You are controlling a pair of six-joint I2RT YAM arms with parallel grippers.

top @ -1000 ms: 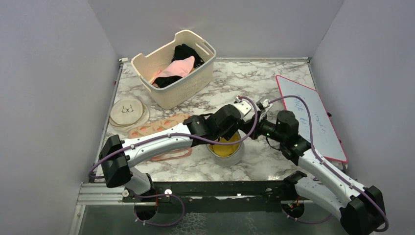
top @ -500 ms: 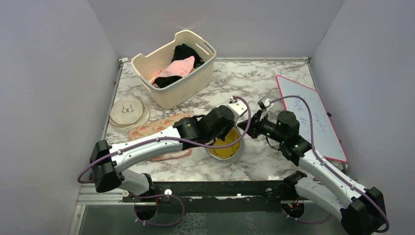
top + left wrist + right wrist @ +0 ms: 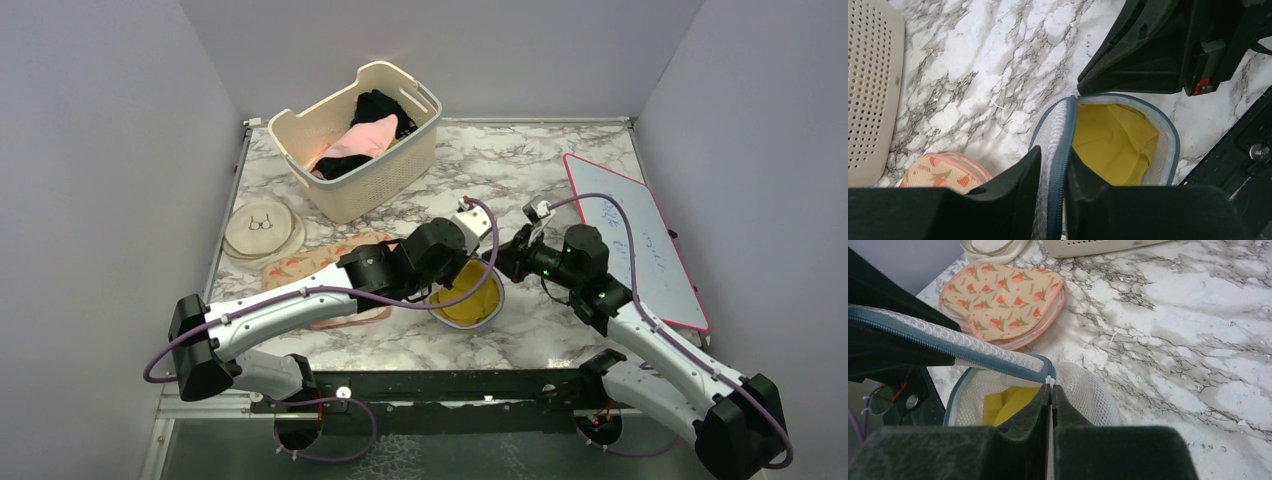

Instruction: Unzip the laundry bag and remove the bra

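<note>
The laundry bag is a round white mesh drum with a blue-grey zip rim, standing open at the table's near middle. A yellow bra lies inside it, also visible as a small yellow patch in the right wrist view. My left gripper is slightly open around the raised lid flap, one finger on each side of its zip edge. My right gripper is shut on the small white zip pull at the bag's rim, beside the mesh wall. From above, the left gripper and right gripper meet over the bag.
A cream basket holding pink and black clothes stands at the back left. A flat cream disc and a peach patterned pouch lie left of the bag. A whiteboard lies along the right side.
My left gripper has partly closed around the lid flap and drawn back to the left and nearer, lifting the flap so more of the yellow bra shows. The right gripper has barely moved.
</note>
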